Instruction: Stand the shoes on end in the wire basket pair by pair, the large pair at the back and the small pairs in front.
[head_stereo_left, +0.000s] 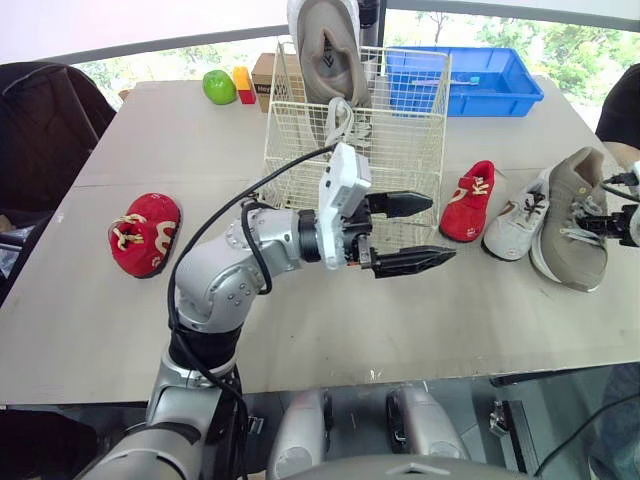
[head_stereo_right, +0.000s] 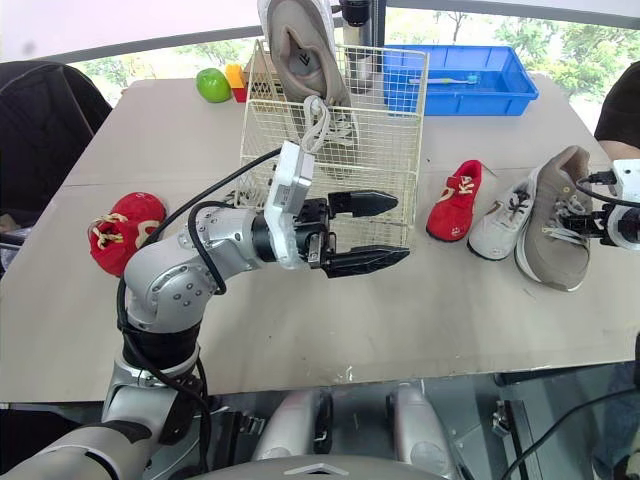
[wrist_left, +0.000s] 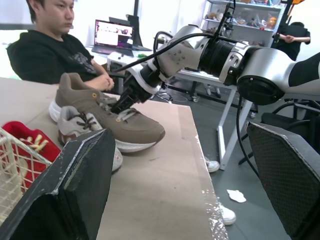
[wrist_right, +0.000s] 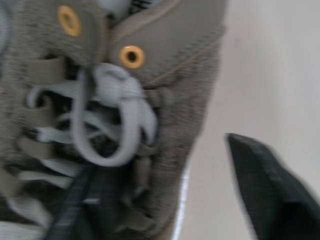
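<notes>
A white wire basket (head_stereo_left: 400, 150) stands mid-table. One large taupe shoe (head_stereo_left: 330, 45) stands on end at its back. My left gripper (head_stereo_left: 425, 232) hangs open and empty just in front of the basket. To the right lie a red shoe (head_stereo_left: 468, 200), a white sneaker (head_stereo_left: 518, 222) and the other taupe shoe (head_stereo_left: 575, 215). My right gripper (head_stereo_left: 600, 222) is open at this shoe's laces (wrist_right: 115, 115), one finger on the laces and the other outside its side. A second red shoe (head_stereo_left: 145, 233) lies far left.
A blue tray (head_stereo_left: 480, 80) sits behind the basket on the right. A green apple (head_stereo_left: 219, 86), a yellow-red block (head_stereo_left: 244, 85) and a cardboard box (head_stereo_left: 265, 80) stand back left. A seated person (wrist_left: 50, 50) is at the table's right end.
</notes>
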